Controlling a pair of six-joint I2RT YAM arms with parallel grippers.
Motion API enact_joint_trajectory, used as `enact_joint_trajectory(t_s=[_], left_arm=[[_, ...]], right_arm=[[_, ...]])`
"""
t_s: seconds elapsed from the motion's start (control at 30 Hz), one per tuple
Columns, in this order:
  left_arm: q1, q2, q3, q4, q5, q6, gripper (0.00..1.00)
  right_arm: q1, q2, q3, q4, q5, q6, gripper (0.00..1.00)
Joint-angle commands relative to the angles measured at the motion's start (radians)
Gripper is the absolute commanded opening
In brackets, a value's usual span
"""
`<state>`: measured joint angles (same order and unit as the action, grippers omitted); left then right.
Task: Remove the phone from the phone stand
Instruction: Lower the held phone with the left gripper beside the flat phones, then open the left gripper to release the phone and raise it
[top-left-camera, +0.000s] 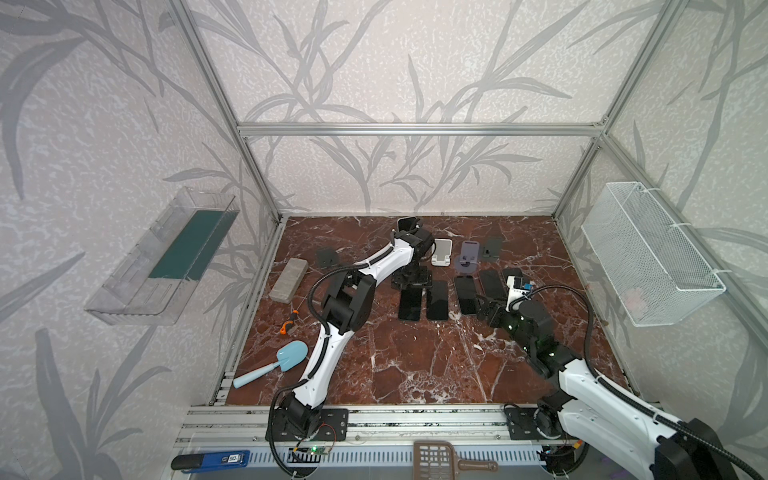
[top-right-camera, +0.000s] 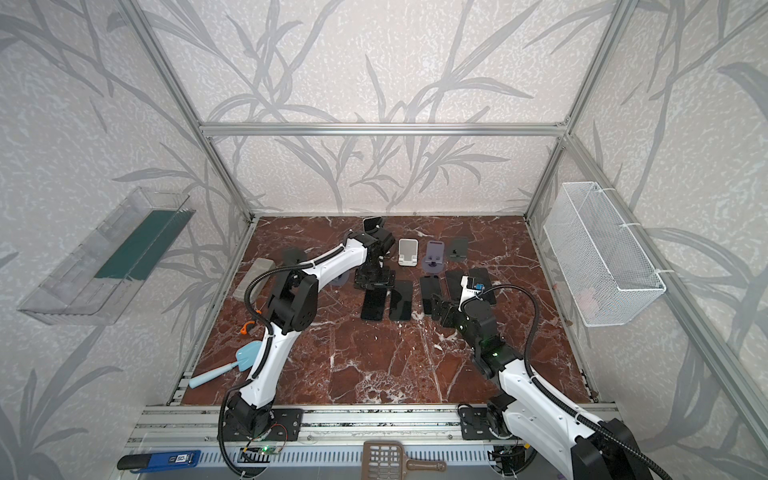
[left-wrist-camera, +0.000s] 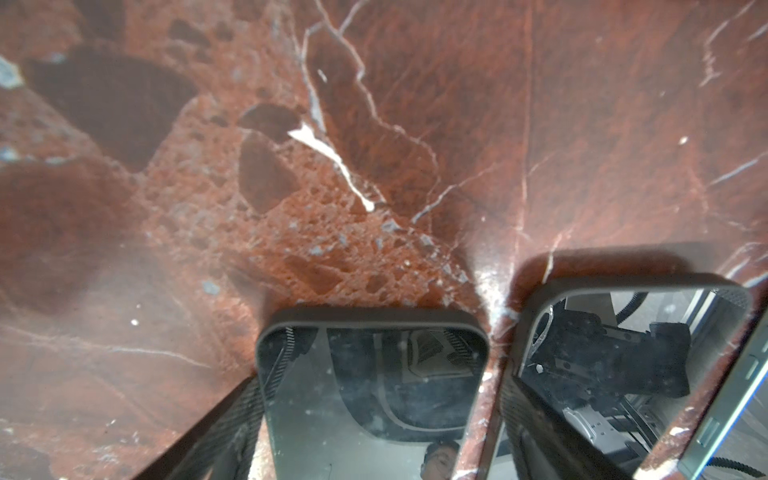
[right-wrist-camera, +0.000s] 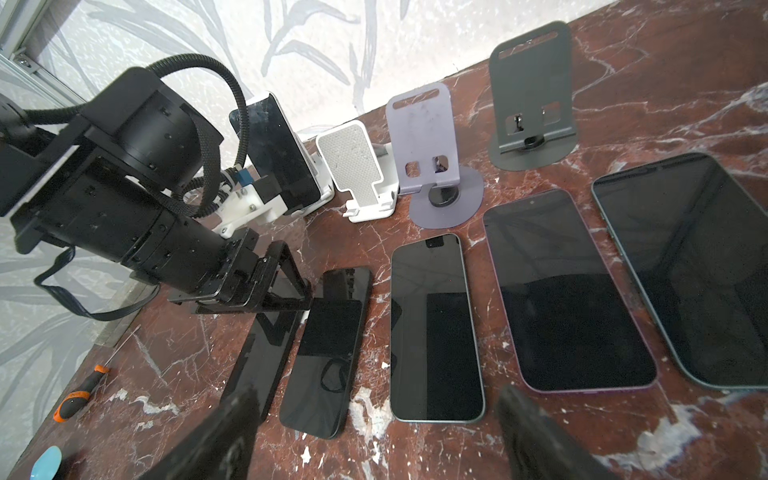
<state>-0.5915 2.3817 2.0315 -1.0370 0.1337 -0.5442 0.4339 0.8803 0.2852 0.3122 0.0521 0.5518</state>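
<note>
While left pincer (top-left-camera: 411, 282) stood wide astride flat phone (left-wrist-camera: 374, 395), skewed lift risked snagging edge, shoving neighbour phone (left-wrist-camera: 623, 332) beside pincer; right pincer (right-wrist-camera: 378, 399) wide, empty.

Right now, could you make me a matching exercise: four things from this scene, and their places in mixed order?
Things:
1. white wire mesh basket
2. light blue plastic scoop
3. purple plastic phone stand
4. grey rectangular block

Places:
A. between a white perforated stand and a dark grey stand
B. hanging on the right wall
C. at the red marble table left edge, farther back
D. at that left edge, nearer the front

Pairs: 1-B, 2-D, 3-A, 4-C
</note>
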Motion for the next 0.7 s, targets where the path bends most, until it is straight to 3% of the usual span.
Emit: enact_joint_trajectory(t_s=[0.0,0.27,0.4,0.53,0.67], left_arm=[[-0.007,-0.040,-0.009,0.003,0.024,0.002,0.89],[0.012,-0.143,0.152,-0.098,-0.049,0.059,0.82],[0.011,-0.260,0.143,-0.048,-0.040,0.109,0.79],[-0.013,-0.439,-0.013,0.127,0.013,0.169,0.79],[-0.027,-0.704,-0.386,0.468,-0.001,0.170,0.85]], right_arm=[[0.005,0.000,0.014,0.001,0.012,-0.009,0.89],[0.005,-0.012,0.013,-0.002,0.005,-0.009,0.89],[0.006,-0.015,0.013,0.001,0.002,-0.006,0.89],[0.006,-0.040,0.000,0.003,0.016,0.006,0.89],[0.006,-0.096,-0.029,0.010,0.056,0.032,0.88]])
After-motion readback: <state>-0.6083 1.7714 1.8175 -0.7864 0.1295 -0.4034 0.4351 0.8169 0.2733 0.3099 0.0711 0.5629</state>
